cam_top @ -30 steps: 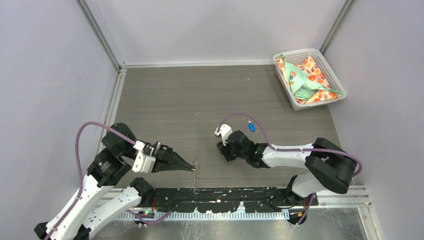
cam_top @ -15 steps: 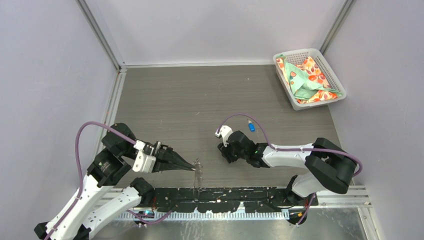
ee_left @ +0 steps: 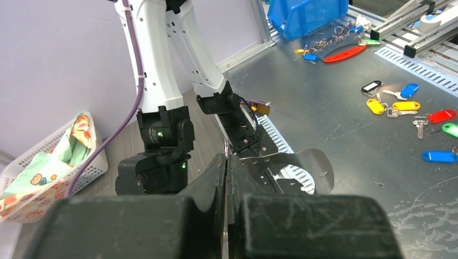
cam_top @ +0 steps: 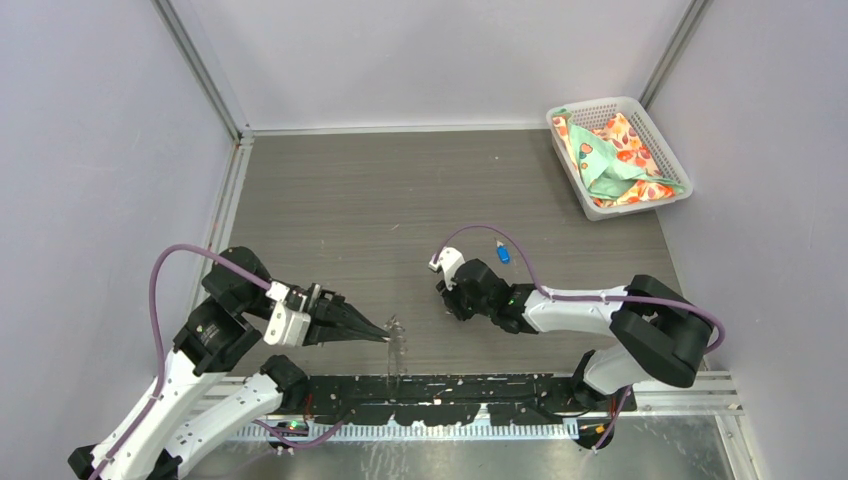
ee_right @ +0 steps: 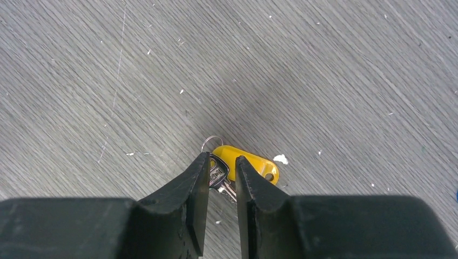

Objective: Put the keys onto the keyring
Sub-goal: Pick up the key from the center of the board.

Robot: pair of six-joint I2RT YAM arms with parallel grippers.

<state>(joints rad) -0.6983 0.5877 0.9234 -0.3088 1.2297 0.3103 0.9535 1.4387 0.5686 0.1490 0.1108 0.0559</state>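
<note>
Left gripper: clamped shut on the keyring, so the loop hangs free at lower centre, ready for a key.
Right gripper: my jaws stand narrow astride the yellow key, mid-frame on the table. I can't tell if it's pinched.
Blue key: lying right of centre, untouched.

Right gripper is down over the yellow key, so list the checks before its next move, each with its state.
1. Blade of the yellow key between the jaws of the right gripper: ok.
2. Grip on that key firm: cannot tell.
3. The keyring pinched in the shut left gripper: ok.
4. Its loop open enough for threading: cannot tell.
5. Is the blue key apart from both grippers: ok.
</note>
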